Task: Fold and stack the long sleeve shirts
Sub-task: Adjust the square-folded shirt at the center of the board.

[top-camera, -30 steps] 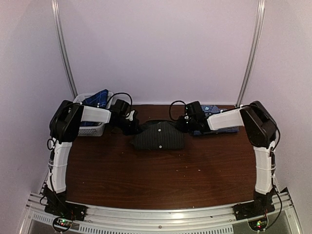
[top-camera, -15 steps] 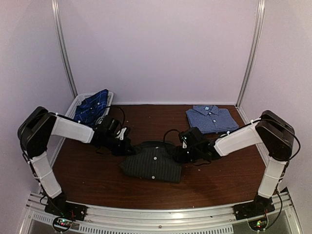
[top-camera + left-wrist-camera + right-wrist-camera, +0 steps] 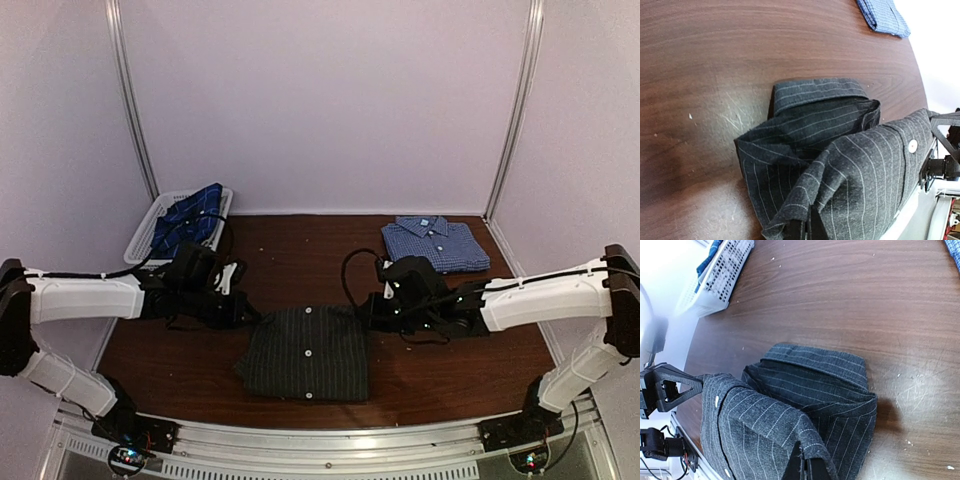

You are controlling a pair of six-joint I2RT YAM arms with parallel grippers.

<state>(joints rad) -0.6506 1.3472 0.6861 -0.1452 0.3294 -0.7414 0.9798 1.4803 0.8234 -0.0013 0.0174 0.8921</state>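
Observation:
The charcoal pinstripe shirt lies folded at the table's near middle, buttons up. My left gripper is shut on its upper left edge; the cloth drapes over the jaws in the left wrist view. My right gripper is shut on its upper right edge, shown in the right wrist view. The blue-and-white check shirt lies folded at the back right. The navy plaid shirt sits in the basket.
A white mesh basket stands at the back left corner; it also shows in the right wrist view. The brown table ends at a metal rail at the near edge.
Both arms have pulled the pinstripe shirt from the back middle toward the near edge. It now lies longer and flatter. Both grippers still hold it.

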